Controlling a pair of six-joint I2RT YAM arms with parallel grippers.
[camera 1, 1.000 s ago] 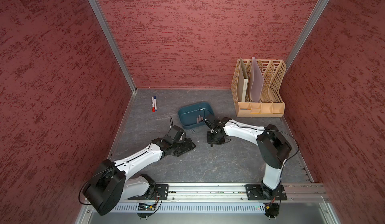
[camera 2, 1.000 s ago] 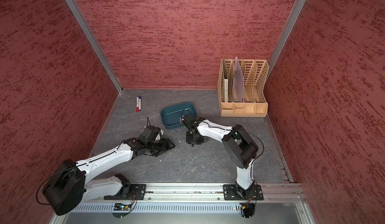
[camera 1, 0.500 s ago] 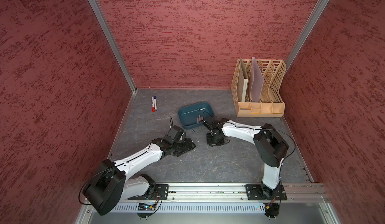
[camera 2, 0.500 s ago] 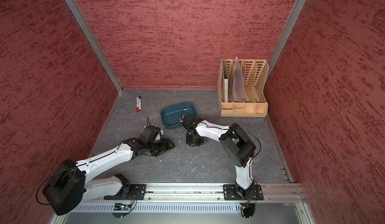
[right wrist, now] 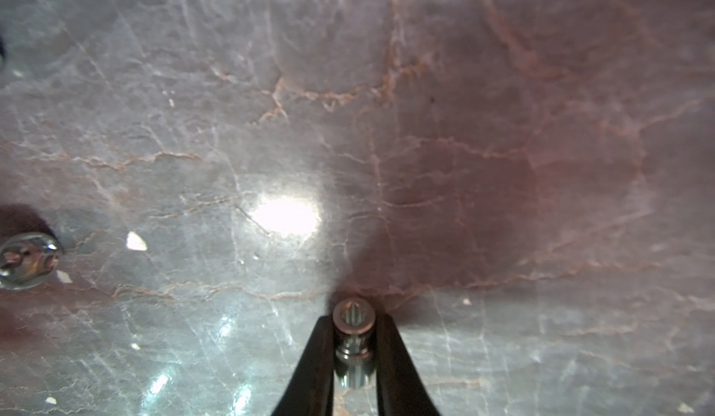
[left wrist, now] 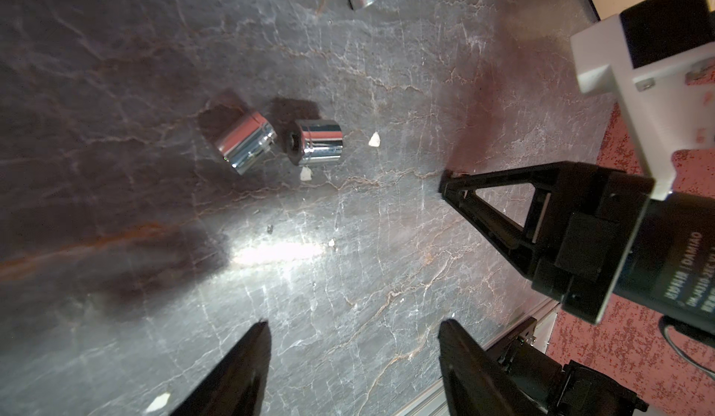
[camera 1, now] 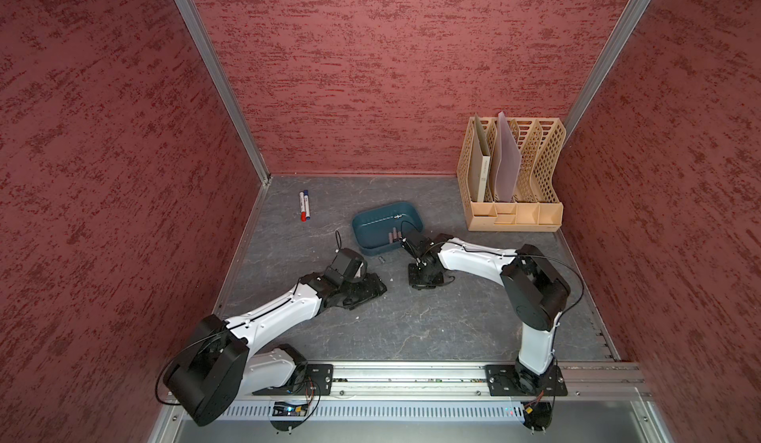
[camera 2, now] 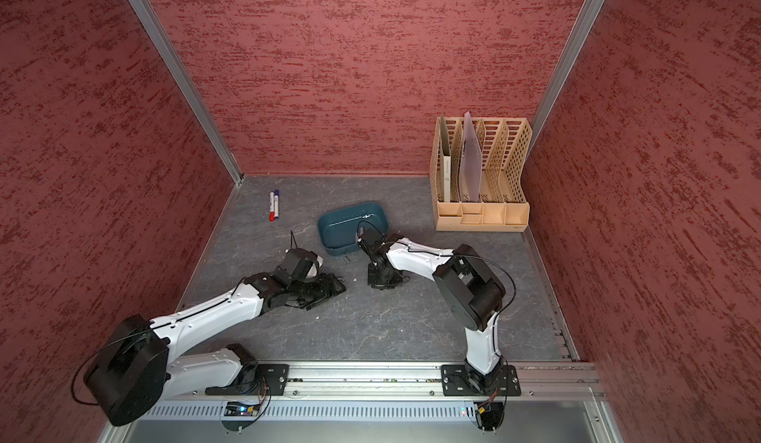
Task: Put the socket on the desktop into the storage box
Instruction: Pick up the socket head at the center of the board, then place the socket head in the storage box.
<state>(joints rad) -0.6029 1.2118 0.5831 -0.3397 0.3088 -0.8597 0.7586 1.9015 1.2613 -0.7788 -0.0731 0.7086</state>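
— Where is there room to pass?
— The desk (camera 1: 432,329) is bare between the left arm (camera 1: 280,317) and the right arm (camera 1: 473,259) toward the front edge, and along the far edge.
— And in the way?
— The file rack (camera 1: 547,160) fills the far right corner. The markers (camera 1: 304,206) lie near the far left corner. The storage box (camera 1: 370,231) sits mid-desk.

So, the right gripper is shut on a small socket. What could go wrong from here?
The right gripper pinches the small socket only near its fingertips; the round shiny metal may slip or twist during the lift.
The storage box stands close beside that arm's wrist, so the swing towards it could knock the rim.
A loose socket lies on its side before the open left gripper; a nudge may roll it.
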